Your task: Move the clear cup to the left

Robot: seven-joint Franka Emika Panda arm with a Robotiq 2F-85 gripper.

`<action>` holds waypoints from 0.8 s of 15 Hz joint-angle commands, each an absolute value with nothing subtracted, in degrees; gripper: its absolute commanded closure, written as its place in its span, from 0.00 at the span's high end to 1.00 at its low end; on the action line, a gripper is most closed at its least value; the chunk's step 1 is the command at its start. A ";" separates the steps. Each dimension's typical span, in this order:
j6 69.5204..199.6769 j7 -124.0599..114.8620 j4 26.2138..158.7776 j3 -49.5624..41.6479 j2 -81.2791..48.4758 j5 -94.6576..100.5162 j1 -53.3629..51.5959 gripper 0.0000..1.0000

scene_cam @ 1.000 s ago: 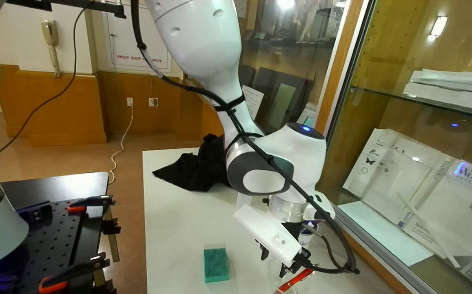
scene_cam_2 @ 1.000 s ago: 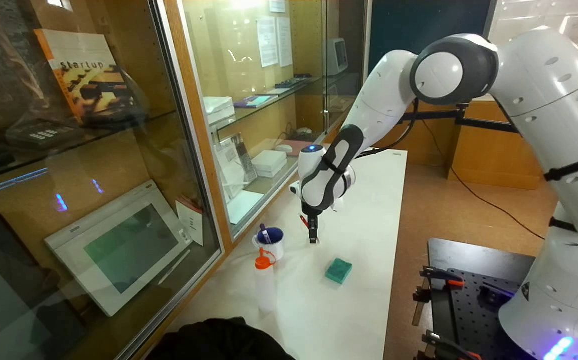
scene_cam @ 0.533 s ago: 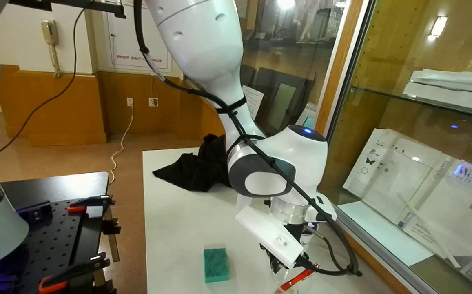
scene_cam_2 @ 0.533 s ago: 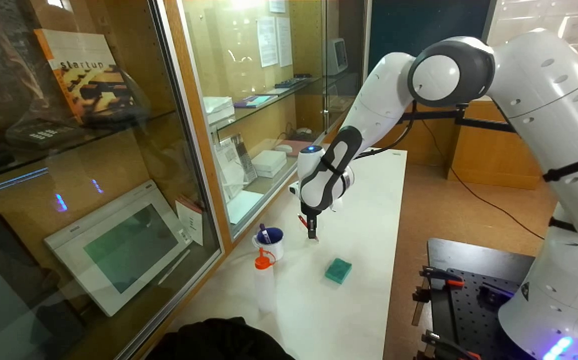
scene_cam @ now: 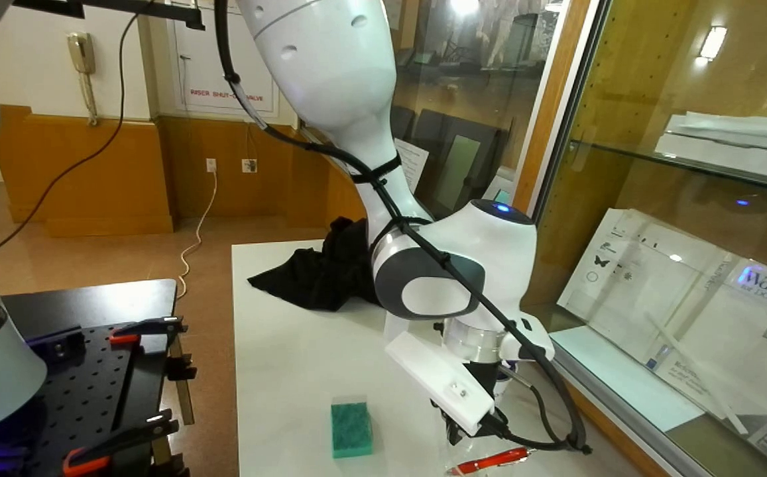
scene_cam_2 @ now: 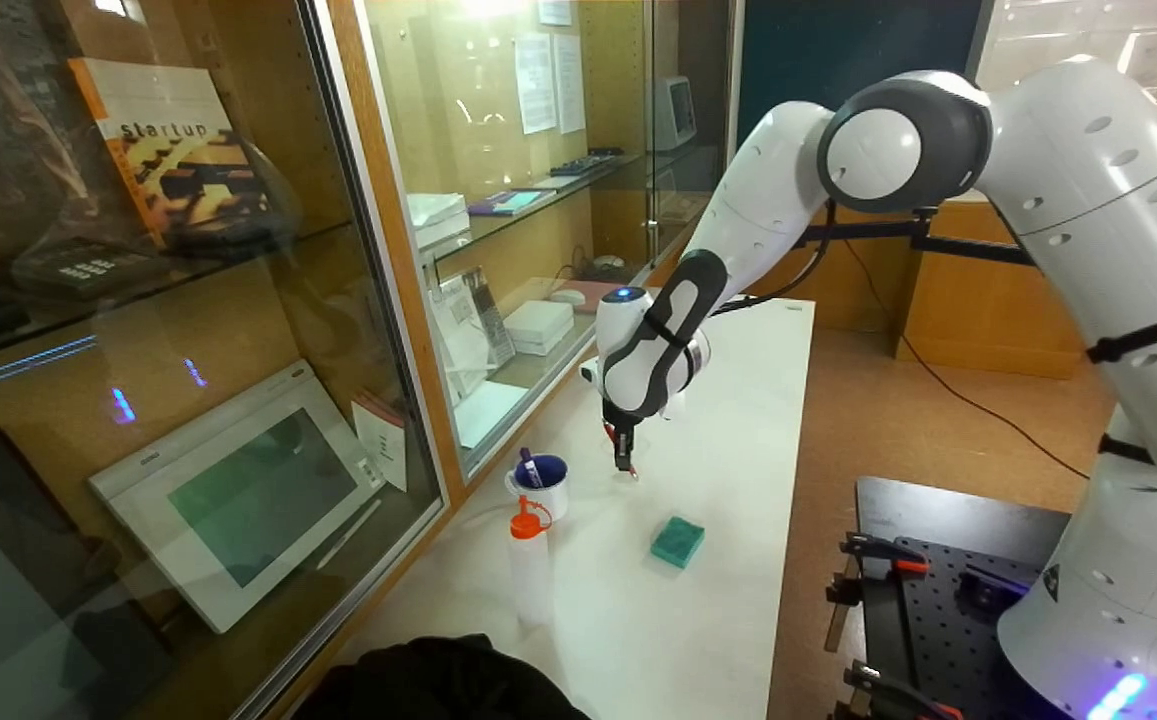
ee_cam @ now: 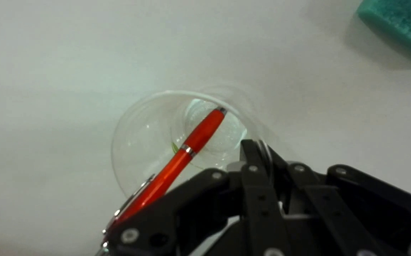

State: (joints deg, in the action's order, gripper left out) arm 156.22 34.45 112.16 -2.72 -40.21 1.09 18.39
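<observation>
The clear cup [ee_cam: 139,142] shows in the wrist view as a faint see-through ring with its bottom visible inside. My gripper [ee_cam: 264,151] is shut on the right side of its rim, one finger inside the wall and one outside. A red pen [ee_cam: 198,133] leans in the cup, its clip end sticking out over the rim. In an exterior view the gripper [scene_cam: 455,434] sits low over the table, and the cup is barely visible there beside the red pen [scene_cam: 492,461]. In an exterior view the gripper [scene_cam_2: 624,462] hides most of the cup.
A green sponge [scene_cam: 351,429] lies on the white table [scene_cam: 284,371]. A white mug [scene_cam_2: 546,497] with blue inside holds a marker. Near it stands a white bottle [scene_cam_2: 530,570] with an orange cap. Black cloth [scene_cam: 330,271] and a glass display case [scene_cam: 622,411] border the table.
The fingers have come together on the cup's rim. My gripper has moved slightly sideways. The pen now lies flatter, its upper end shifted toward the display case in an exterior view.
</observation>
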 commanded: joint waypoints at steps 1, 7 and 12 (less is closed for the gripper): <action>158.21 28.47 117.54 -5.17 -35.00 5.14 16.06 0.01; 158.43 20.76 127.35 -10.15 -25.62 16.78 8.56 0.01; 158.17 19.88 137.67 -8.11 -15.65 24.07 3.75 0.01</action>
